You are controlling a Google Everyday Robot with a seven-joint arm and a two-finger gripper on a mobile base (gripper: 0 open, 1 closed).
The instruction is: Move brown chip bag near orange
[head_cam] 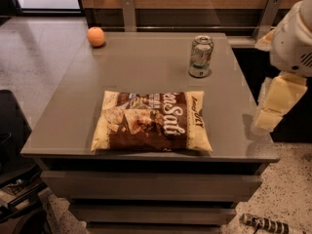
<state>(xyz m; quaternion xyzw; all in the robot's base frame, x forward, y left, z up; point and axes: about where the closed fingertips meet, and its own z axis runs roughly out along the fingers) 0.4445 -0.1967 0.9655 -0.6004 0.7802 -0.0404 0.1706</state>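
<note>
The brown chip bag [152, 121] lies flat near the front edge of the grey table [136, 67]. It has a dark brown middle, cream ends and white script. The orange [96, 36] sits at the table's far left corner, well apart from the bag. My gripper [269, 119] hangs off the table's right edge, level with the bag and about a bag's half-width to its right. It touches nothing. The white arm [295, 38] rises above it at the right border.
A silver-green soda can [201, 56] stands upright at the back right of the table, between the bag and the far edge. A wood-panelled wall with metal brackets [128, 12] runs behind the table. Speckled floor lies to the left and front.
</note>
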